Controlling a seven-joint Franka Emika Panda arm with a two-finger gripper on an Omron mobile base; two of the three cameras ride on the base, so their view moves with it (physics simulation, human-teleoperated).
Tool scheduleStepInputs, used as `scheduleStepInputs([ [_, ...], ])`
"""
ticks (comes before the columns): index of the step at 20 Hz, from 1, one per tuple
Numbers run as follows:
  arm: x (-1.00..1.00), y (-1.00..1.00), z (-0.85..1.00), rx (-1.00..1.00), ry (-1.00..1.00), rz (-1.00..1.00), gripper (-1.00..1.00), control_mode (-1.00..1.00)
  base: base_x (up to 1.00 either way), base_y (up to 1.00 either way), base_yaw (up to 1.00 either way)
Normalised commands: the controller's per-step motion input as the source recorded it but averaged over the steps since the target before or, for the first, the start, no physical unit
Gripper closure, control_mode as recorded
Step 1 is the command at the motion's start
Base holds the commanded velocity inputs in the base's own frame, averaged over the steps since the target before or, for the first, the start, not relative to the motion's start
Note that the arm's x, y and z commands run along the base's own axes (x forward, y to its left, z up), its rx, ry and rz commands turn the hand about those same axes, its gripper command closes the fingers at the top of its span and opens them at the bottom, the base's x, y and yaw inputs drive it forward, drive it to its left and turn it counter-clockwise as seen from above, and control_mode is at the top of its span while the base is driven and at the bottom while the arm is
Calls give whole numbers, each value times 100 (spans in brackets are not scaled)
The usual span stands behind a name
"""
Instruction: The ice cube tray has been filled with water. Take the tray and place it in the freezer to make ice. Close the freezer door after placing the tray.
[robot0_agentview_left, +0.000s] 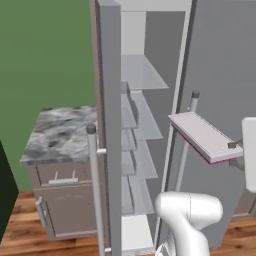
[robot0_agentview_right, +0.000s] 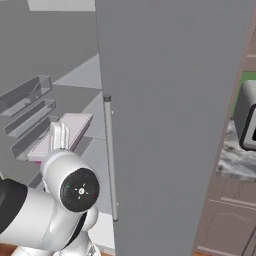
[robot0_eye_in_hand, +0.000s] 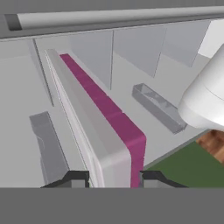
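White, glossy arm (robot0_agentview_right: 47, 210) here, all smooth rounded casings. One joint ends in a round black cap (robot0_agentview_right: 80, 189) with a small pale ring and tiny white marks at its centre. A dark band wraps the link at far left. Two small dark fingertips (robot0_eye_in_hand: 76, 178), blocky and matte.

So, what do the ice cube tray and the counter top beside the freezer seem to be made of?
The ice cube tray looks like smooth matte plastic: a flat pale pinkish top with a solid magenta lower edge, no gloss or grain. The counter top looks like polished stone, perhaps marble or granite, judging by its mottled grey and white veining. As everything is rendered, both are guesses from colour and pattern alone.
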Motion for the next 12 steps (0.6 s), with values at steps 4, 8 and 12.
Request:
scheduleStepInputs([
  [4, 0, 0, 0, 0, 0, 0, 100, 100, 11, 27, -8],
  [8, 1, 23, 0, -1, 3, 0, 100, -100, 0, 0, 0],
  [12, 0, 10, 0, 0, 0, 0, 100, -100, 0, 0, 0],
])
